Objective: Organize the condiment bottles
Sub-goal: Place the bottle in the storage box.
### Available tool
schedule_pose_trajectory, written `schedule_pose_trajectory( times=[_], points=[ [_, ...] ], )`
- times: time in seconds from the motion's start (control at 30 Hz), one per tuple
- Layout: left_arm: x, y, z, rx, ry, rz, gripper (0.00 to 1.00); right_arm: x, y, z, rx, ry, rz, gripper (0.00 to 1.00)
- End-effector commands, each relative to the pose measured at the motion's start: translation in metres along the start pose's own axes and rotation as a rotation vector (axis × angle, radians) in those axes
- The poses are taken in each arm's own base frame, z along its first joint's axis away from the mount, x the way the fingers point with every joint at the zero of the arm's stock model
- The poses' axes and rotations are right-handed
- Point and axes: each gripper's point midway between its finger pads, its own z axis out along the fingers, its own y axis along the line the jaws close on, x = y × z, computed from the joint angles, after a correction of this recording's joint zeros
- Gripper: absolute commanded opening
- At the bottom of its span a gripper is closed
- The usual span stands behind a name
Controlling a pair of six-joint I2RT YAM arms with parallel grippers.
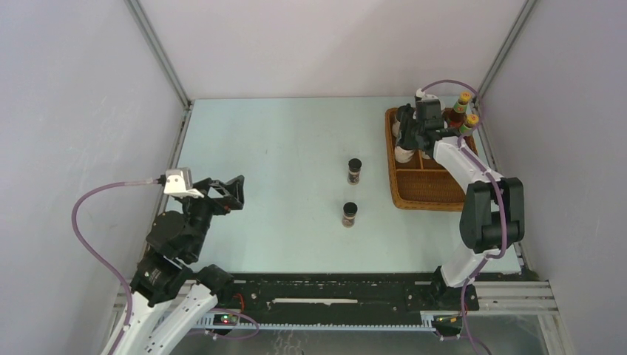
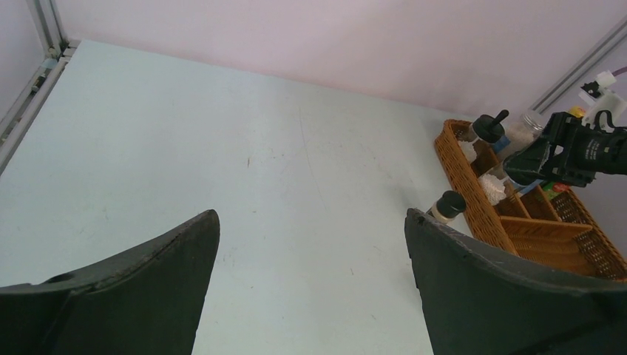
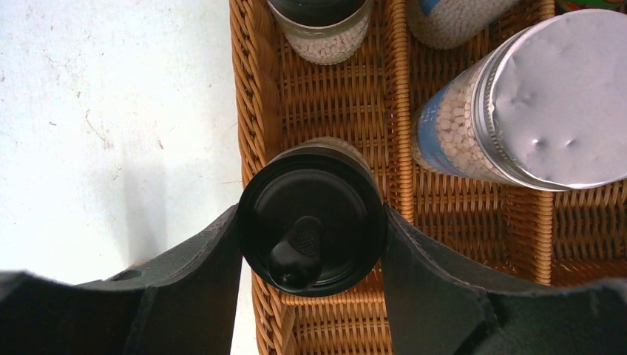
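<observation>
Black-lidded jar sits pinched between right jaws.

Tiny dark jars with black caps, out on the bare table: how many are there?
2. One tiny dark jar stands left of the brown wicker tray; the second jar stands just below it in the overhead view. More could hide inside the tray.

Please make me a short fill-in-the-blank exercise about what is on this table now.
1. The right gripper is shut on a jar whose lid is ____.
2. ____ tiny dark jars stand on the table, outside the wicker tray.
3. The left gripper is ____.
Missing words: black; two; open.
</observation>
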Motion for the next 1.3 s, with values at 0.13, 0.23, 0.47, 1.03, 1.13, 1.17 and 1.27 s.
schedule_pose_trajectory(
  times=[0.13,0.23,0.47,1.03,1.13,1.17,1.27],
  points=[
    [0.004,-0.005,0.005,0.028,-0.006,0.004,1.0,-0.025,0.001,0.005,-0.012,-0.085,0.022,0.0],
    [0.006,-0.004,0.005,0.025,-0.003,0.004,1.0,-0.023,0.0,0.008,-0.01,-0.079,0.02,0.0],
    [0.005,-0.007,0.006,0.033,-0.001,0.004,1.0,-0.018,-0.001,0.011,-0.006,-0.065,0.021,0.0],
    [0.006,-0.007,0.004,0.039,-0.002,0.0,1.0,-0.014,-0.002,0.011,0.0,-0.06,0.025,0.0],
    [0.006,-0.007,0.004,0.04,-0.001,0.001,1.0,-0.013,-0.002,0.013,0.002,-0.057,0.024,0.0],
    [0.006,-0.007,0.004,0.041,-0.001,0.0,1.0,-0.013,-0.003,0.013,0.003,-0.058,0.024,0.0],
    [0.005,-0.007,0.004,0.042,-0.002,0.001,1.0,-0.013,-0.003,0.014,0.005,-0.057,0.024,0.0]
  ],
)
